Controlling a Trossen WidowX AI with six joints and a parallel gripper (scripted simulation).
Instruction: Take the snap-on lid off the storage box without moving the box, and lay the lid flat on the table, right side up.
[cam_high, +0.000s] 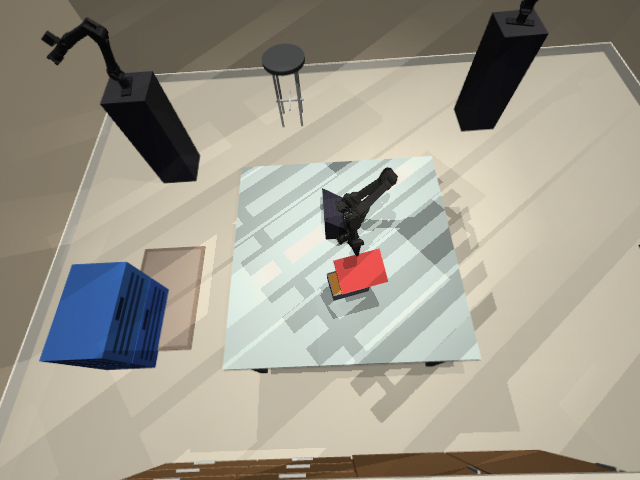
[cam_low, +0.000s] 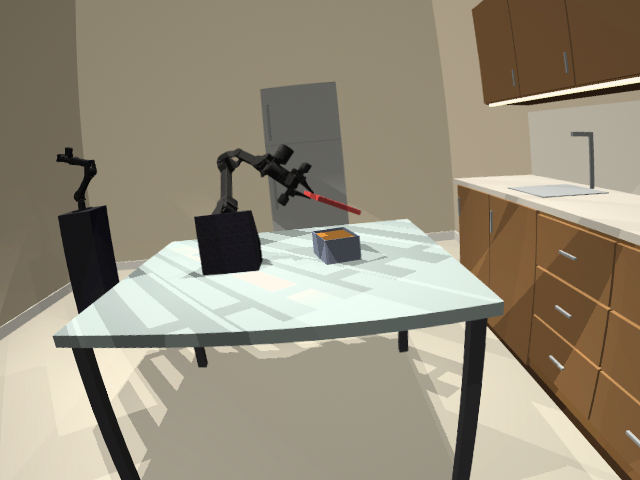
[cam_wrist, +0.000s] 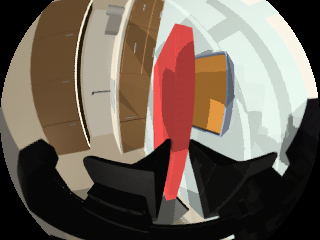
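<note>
The red lid (cam_high: 361, 271) (cam_low: 336, 203) (cam_wrist: 176, 90) is in the air above the storage box, off it, its far edge tilted down. My gripper (cam_high: 356, 252) (cam_low: 307, 193) (cam_wrist: 179, 143) is shut on the lid's near edge. The grey-blue storage box (cam_high: 351, 295) (cam_low: 338, 251) (cam_wrist: 230, 85) stands upright and open on the table (cam_high: 289, 341) (cam_low: 217, 304), with an orange inside showing. In the top view the lid hides most of the box; in the wrist view the box shows to the right of the lid.
The dark block (cam_high: 334, 214) (cam_low: 230, 242) at my arm's base stands on the table, to the left of the box in the exterior view. Off the table are a blue cabinet (cam_high: 87, 310), a stool (cam_high: 283, 57) and two dark pedestals (cam_high: 149, 129) (cam_high: 498, 67) with other arms.
</note>
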